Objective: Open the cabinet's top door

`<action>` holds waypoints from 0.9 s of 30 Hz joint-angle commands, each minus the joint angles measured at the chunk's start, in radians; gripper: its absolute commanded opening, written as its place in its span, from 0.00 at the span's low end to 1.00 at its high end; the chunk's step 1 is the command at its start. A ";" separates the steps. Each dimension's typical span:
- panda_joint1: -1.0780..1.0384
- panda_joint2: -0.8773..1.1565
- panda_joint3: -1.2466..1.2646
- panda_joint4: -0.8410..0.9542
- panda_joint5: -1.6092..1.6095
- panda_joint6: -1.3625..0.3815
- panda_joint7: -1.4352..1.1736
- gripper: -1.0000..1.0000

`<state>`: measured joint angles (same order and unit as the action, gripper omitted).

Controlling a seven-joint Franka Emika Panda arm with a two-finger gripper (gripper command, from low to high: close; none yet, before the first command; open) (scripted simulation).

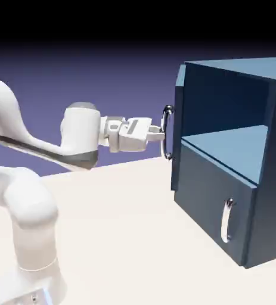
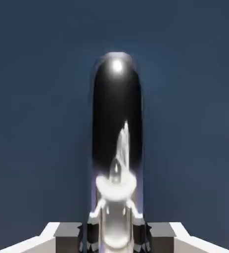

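Observation:
The dark blue cabinet (image 1: 271, 179) stands at the exterior view's right. Its top door (image 1: 178, 137) is swung wide open and shows edge-on at the cabinet's left front corner, so the lighter blue inner shelf (image 1: 235, 149) is exposed. My gripper (image 1: 163, 134) is shut on the top door's silver handle (image 1: 167, 132). In the hand view the shiny handle (image 2: 117, 148) runs up the middle, gripped between my fingertips (image 2: 92, 232) at the bottom edge, with the door's blue panel (image 2: 37, 123) filling the background. The lower door (image 1: 211, 208) is closed.
The lower door's silver handle (image 1: 226, 220) sticks out from the cabinet front. The pale table (image 1: 134, 238) stretches between the robot's base and the cabinet.

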<state>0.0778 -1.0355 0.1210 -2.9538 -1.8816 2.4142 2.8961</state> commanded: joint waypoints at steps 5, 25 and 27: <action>-0.004 -0.065 0.132 -0.029 0.211 -0.054 -0.082 0.00; 0.061 0.089 0.770 0.235 1.011 -0.755 -0.209 0.00; 0.014 0.128 0.843 0.303 1.062 -0.831 -0.202 0.00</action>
<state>0.0917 -0.9074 0.9635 -2.6504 -0.8206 1.5847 2.6938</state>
